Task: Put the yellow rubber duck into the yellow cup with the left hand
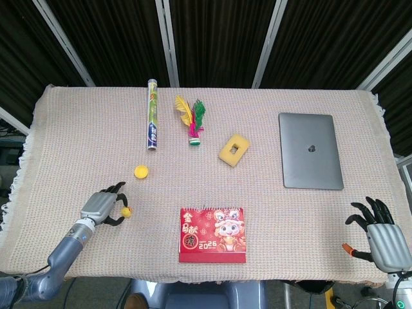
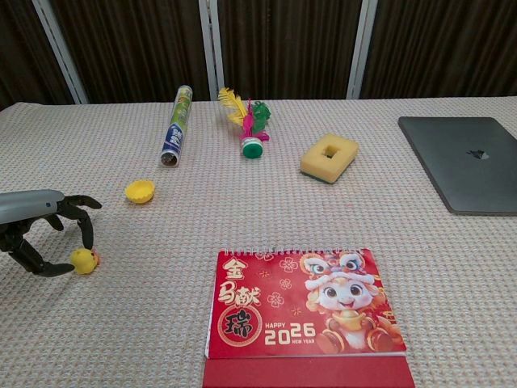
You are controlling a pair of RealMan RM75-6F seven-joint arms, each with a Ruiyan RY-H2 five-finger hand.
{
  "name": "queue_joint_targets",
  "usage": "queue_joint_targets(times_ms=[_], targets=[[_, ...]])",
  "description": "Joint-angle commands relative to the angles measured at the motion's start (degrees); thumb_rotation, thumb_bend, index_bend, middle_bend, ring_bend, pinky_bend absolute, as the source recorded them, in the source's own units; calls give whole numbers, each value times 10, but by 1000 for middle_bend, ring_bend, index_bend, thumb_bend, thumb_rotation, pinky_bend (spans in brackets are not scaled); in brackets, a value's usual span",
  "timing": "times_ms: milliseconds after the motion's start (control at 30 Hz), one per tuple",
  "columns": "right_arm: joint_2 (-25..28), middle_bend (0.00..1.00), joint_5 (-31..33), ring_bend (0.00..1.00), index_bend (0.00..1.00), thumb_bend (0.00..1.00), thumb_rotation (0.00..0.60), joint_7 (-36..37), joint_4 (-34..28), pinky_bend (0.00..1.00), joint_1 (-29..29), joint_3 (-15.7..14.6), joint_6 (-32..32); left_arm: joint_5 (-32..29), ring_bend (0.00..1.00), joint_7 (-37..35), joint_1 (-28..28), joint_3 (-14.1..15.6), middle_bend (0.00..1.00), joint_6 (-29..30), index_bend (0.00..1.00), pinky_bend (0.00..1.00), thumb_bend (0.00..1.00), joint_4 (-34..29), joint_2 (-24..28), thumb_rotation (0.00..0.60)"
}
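Here the left hand (image 2: pixel 40 230) lay low at the near-left part of the woven table mat (image 1: pixel 84 129), fingers curled round the yellow rubber duck (image 2: pixel 83 260), fingertips touching it on both sides. The duck sat on the mat; it was not lifted. The yellow cup (image 2: pixel 140 191) stood upright on the mat, farther back and slightly right of the duck, apart from hand and duck alike.

The right hand (image 1: pixel 380 235) hovered above the near-right corner of the table, fingers spread, grasping nothing; it showed only in the head view.

Other items noted: a cylindrical tube (image 1: pixel 152 123) lying lengthwise at the back left, a feather shuttlecock (image 1: pixel 193 120) beside it, a yellow sponge with a square hole (image 1: pixel 234 149), a closed grey laptop (image 1: pixel 310 159) at right, and a red 2026 desk calendar (image 1: pixel 212 234) at front centre.
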Motion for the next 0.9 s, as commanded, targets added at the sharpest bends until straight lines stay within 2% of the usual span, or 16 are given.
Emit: queue_joint_targets(times_ms=[33, 267, 900], targets=[[0, 188, 0, 0, 444, 30, 600, 0, 0, 0, 0, 0, 0, -1, 82, 1, -1, 0, 0, 0, 396, 181, 333, 0, -1, 600], [0, 188, 0, 0, 444, 29, 600, 1, 1, 0, 0, 0, 1, -3, 83, 6, -3, -2, 0, 5, 418, 181, 370, -3, -4, 600], [0, 188, -1, 0, 444, 29, 600, -1, 1, 0, -1, 0, 2, -10, 84, 4, -1, -4, 0, 12, 448, 180, 388, -6, 1, 600]])
